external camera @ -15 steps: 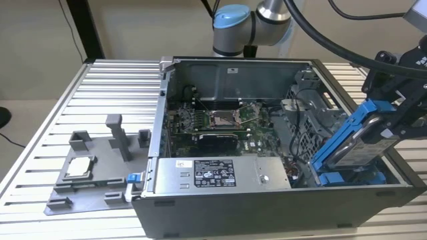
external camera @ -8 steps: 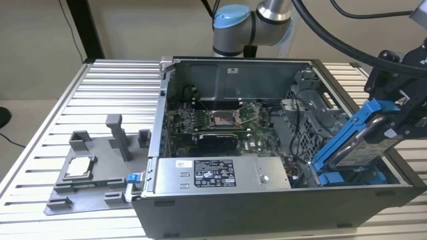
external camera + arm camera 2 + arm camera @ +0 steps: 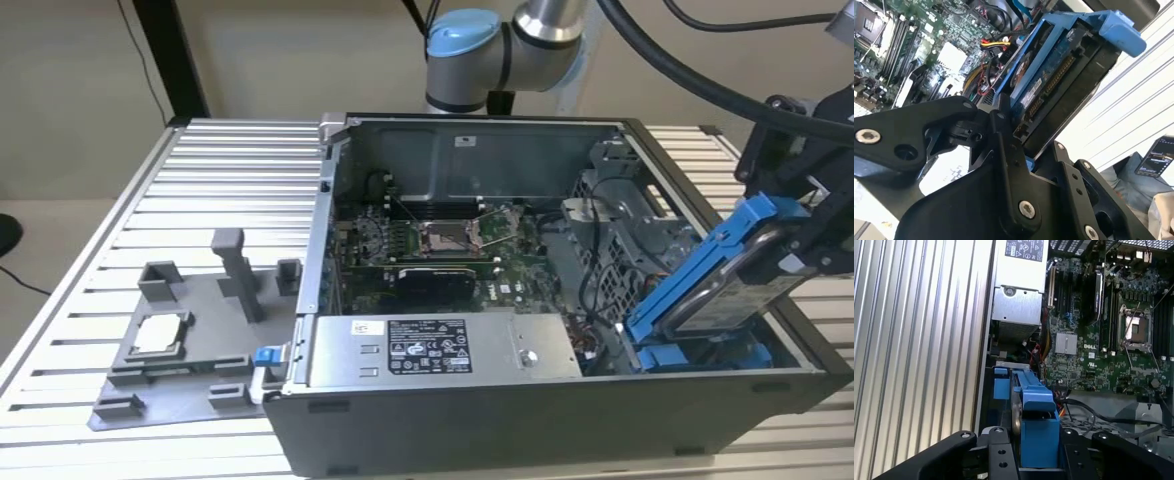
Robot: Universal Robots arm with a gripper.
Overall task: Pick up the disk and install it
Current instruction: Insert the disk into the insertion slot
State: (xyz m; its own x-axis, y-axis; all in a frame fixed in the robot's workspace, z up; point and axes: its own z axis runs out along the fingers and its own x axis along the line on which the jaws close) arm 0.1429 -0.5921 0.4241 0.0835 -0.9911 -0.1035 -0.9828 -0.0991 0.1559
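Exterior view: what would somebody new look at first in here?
Most likely the bright blue disk, held tilted by the black gripper, its lower end down inside the open computer case at the exterior view's right. Next comes the green motherboard in the case's middle, with the grey power supply along the near wall.

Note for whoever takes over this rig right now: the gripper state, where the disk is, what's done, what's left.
The gripper is shut on the disk.
The disk is held steeply tilted at the open computer case, at its end on the exterior view's right. Its lower end dips inside beside the blue bay parts.
Done: pickup.
Left: the disk is not yet seated in the case.
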